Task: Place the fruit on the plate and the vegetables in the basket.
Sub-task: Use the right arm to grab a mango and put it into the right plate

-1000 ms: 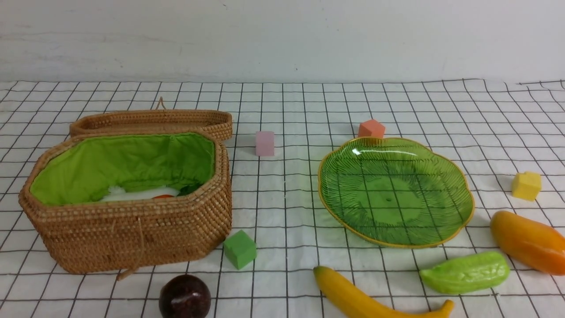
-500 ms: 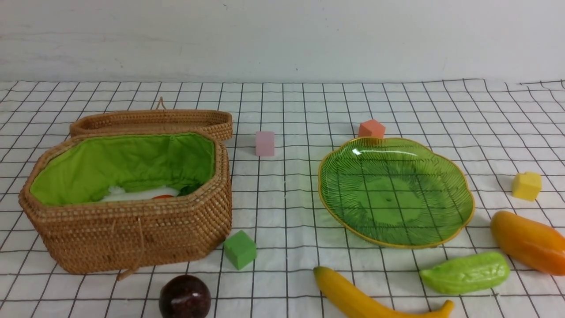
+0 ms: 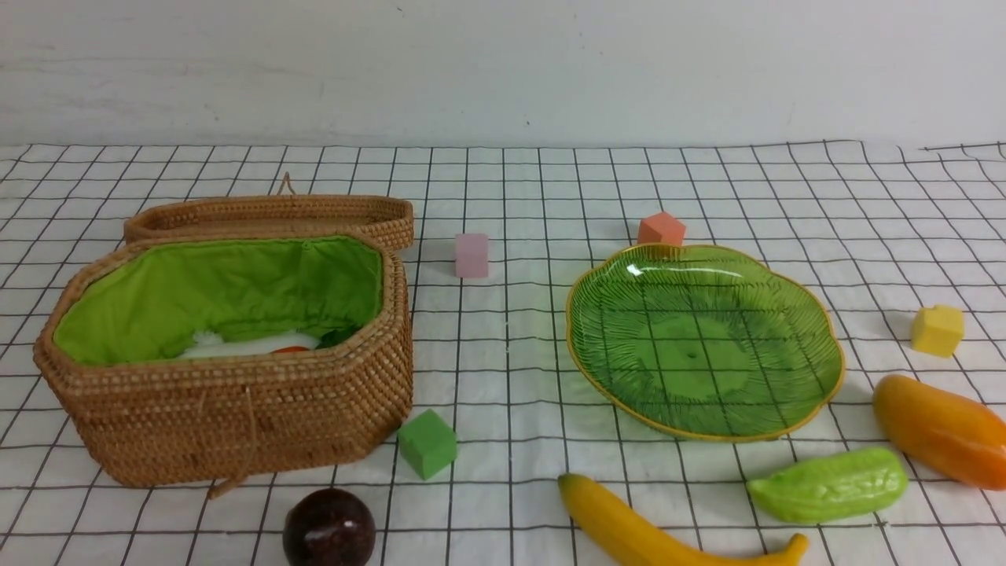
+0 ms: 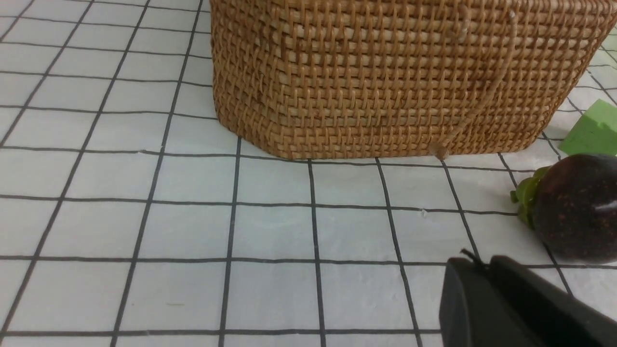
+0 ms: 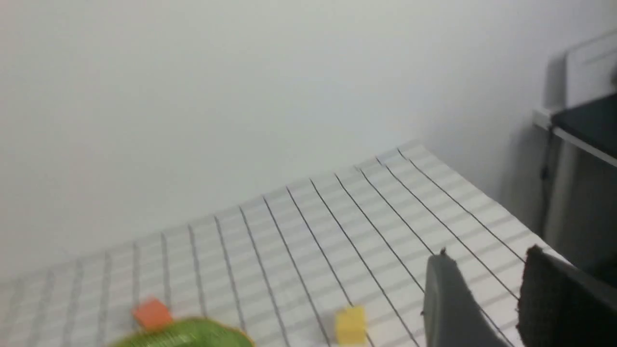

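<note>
Done: white vegetable (image 3: 251, 346), pepper (image 3: 292, 350) inside basket (image 3: 236, 424), frame left.
Remaining: gourd (image 3: 829, 485), banana (image 3: 629, 527), mango (image 3: 939, 431) lower right; plum (image 3: 328, 527) bottom edge; plate (image 3: 692, 346), right of centre, bare.
Grippers: right gripper (image 5: 488, 255) parted, holding nothing; left gripper (image 4: 482, 262), cannot tell.

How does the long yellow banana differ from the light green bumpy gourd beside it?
The long yellow banana is smooth, slim and curved; the light green bumpy gourd is shorter, plumper and knobbly. The banana runs off the front view's lower edge, while the gourd shows whole, to its right. Both lie on the checked cloth, in front of the green glass plate, not on it.
</note>
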You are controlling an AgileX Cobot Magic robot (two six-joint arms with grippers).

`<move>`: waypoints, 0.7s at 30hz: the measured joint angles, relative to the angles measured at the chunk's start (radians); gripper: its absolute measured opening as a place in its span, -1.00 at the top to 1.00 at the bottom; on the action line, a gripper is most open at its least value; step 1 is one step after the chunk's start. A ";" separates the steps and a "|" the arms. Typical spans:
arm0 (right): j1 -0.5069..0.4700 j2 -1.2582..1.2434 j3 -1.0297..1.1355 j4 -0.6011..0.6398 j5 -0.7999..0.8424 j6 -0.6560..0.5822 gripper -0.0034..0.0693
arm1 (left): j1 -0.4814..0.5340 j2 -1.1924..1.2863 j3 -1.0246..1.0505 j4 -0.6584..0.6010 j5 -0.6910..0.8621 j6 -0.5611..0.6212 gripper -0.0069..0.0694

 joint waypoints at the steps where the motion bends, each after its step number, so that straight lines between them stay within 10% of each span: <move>1: 0.011 0.022 0.016 0.000 0.007 -0.022 0.24 | 0.000 0.000 0.000 0.000 0.000 0.000 0.72; 15: 0.091 0.554 -0.042 0.149 0.279 -0.176 0.18 | 0.000 0.000 0.000 0.000 0.000 0.000 0.71; 21: 0.072 0.757 -0.136 0.190 0.284 -0.291 -0.25 | 0.000 0.000 0.000 0.000 0.000 0.000 0.69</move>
